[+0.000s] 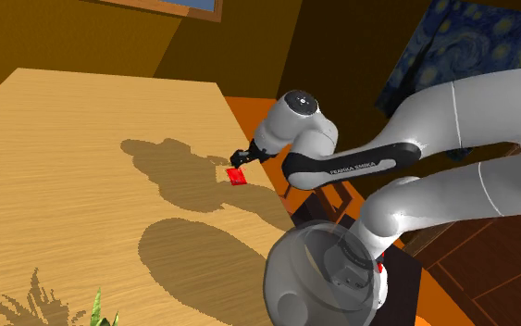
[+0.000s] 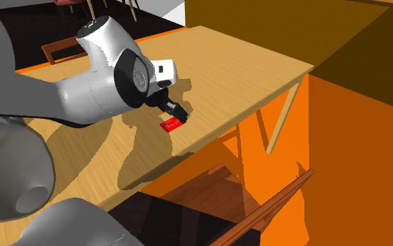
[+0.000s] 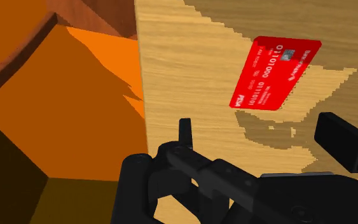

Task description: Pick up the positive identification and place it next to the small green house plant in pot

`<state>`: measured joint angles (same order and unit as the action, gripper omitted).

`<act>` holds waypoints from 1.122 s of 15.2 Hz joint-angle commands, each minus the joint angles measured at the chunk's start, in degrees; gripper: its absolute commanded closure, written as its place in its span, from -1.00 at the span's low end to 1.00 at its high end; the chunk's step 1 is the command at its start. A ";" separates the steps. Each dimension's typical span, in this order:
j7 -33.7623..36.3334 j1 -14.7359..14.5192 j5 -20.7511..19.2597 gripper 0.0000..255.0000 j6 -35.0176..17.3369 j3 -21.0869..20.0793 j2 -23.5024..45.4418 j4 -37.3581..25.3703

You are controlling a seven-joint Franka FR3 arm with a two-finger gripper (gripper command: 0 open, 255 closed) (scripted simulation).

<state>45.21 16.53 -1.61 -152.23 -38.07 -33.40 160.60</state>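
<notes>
The black two-finger pincer [image 3: 264,129] hangs open and empty, the flat red rectangular card [image 3: 274,73] lying just ahead of its fingertips, long axis slanting across their gap.

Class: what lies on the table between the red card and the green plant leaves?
Nothing stands there. In the shoulder view the wooden table between the red card and the plant leaves is bare, crossed only by shadows.

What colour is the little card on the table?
Red, with white print; the wrist view shows the card best.
</notes>
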 commanded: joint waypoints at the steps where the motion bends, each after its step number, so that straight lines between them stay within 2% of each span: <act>1: 9.98 8.16 -4.11 -1.00 -5.42 -9.29 2.89 -1.29; 2: 14.96 13.83 -6.74 -1.00 -7.60 -14.97 4.09 -2.50; 3: 16.72 16.30 -7.50 -1.00 -8.38 -17.45 4.35 -3.02; 9: 20.33 28.01 -12.41 -1.00 -13.80 -26.52 8.02 -3.96; 10: 21.41 31.71 -13.84 -1.00 -15.16 -29.50 8.78 -4.32; 17: 21.33 31.74 -13.72 -1.00 -15.17 -29.54 8.74 -4.32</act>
<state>66.53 48.24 -15.31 -167.38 -67.59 -24.66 156.28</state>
